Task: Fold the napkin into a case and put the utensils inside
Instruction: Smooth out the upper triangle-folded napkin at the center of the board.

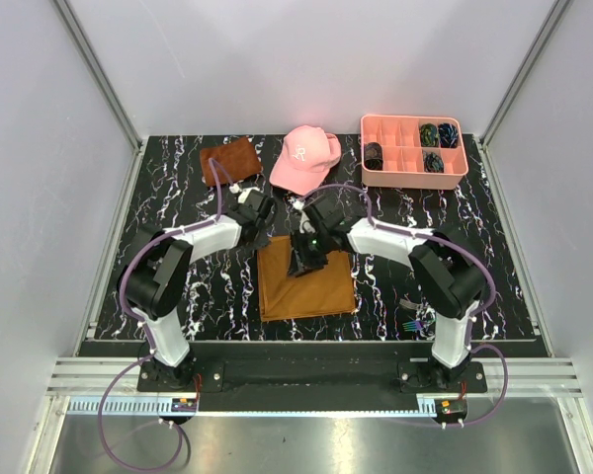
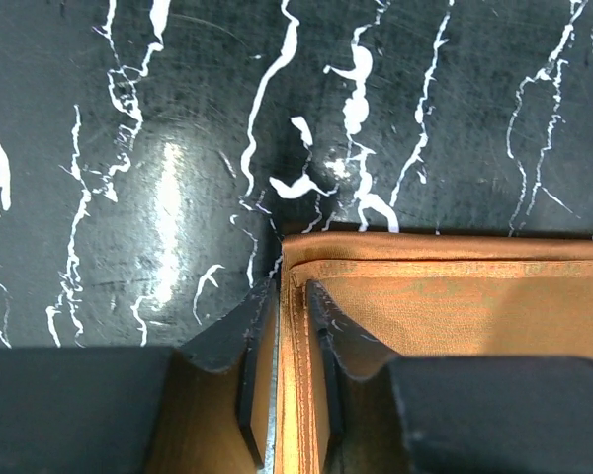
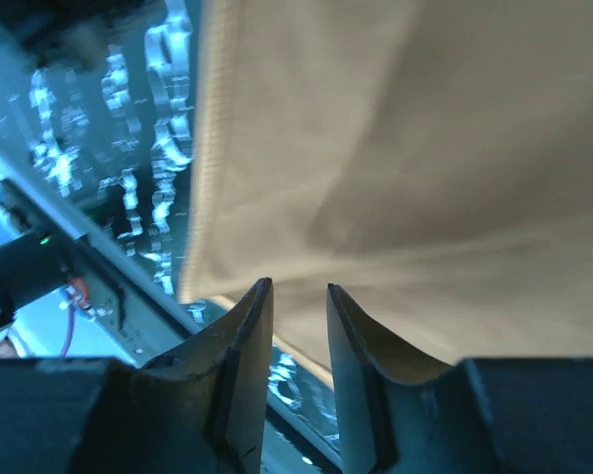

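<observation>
The orange-brown napkin (image 1: 311, 291) lies flat on the black marble table, between the two arms. In the left wrist view the napkin (image 2: 455, 306) shows two layers at its far edge. My left gripper (image 1: 260, 219) is at its far left corner. There its jaws (image 2: 289, 286) are closing on the stitched left hem. My right gripper (image 1: 306, 259) hovers over the napkin's far middle. Its jaws (image 3: 298, 286) stand a little apart with nothing between them, and the napkin (image 3: 395, 148) lies beyond the tips. The iridescent utensils (image 1: 411, 324) lie on the table near the right arm's base.
A pink cap (image 1: 304, 158) sits at the back centre. A smaller rust-brown cloth (image 1: 230, 160) lies at the back left. A pink compartment tray (image 1: 415, 178) holding dark items stands at the back right. White walls close in the table.
</observation>
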Robot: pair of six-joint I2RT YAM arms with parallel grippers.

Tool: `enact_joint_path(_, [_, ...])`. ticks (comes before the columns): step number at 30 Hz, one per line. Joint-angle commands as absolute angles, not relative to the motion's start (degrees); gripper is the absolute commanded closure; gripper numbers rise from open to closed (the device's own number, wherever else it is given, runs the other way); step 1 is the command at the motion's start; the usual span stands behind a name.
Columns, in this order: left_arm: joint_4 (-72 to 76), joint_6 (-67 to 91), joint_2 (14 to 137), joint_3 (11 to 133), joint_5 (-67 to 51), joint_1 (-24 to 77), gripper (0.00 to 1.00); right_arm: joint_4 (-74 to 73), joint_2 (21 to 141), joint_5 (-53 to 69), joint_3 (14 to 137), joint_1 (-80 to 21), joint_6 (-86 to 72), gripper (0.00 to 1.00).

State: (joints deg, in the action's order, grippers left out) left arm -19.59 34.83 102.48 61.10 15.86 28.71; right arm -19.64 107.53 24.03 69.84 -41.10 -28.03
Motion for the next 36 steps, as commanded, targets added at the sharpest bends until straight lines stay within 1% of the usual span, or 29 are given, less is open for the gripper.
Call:
enact_joint_path(1, [-16.8,33.4,101.6,62.0,13.6,28.1,0.80,-14.0,109.8,28.1,73.3,-44.4,-33.1,0.67])
enact_joint_path(9, [-16.5,33.2,102.5,62.6,12.0,28.0,0.80,-3.1,112.4,34.5,69.4,-48.1,-41.7,0.76])
enact_joint_path(10, [-16.5,33.3,102.7,62.6,12.0,28.1,0.80,-1.3,112.3,34.9,68.7,-48.3,-42.1,0.78])
enact_joint_path(15, [-16.7,33.7,103.4,63.1,11.8,27.9,0.81,3.5,114.8,38.0,65.6,-49.4,-44.4,0.82])
enact_joint_path(23, [-17.2,34.0,105.3,63.8,9.8,27.2,0.82,5.0,117.6,37.6,64.9,-50.7,-44.2,0.82])
enact_joint_path(30, [-17.6,35.2,103.6,63.6,6.4,26.1,0.83,-5.5,113.0,31.8,66.9,-50.7,-38.7,0.82])
enact_joint_path(32, [-17.4,35.7,103.0,63.5,4.2,25.8,0.82,-5.7,111.2,31.1,66.2,-50.8,-38.0,0.81])
enact_joint_path(36, [-15.6,37.8,99.8,62.1,-0.4,24.7,0.77,-5.7,107.5,29.0,64.7,-51.2,-37.1,0.77])
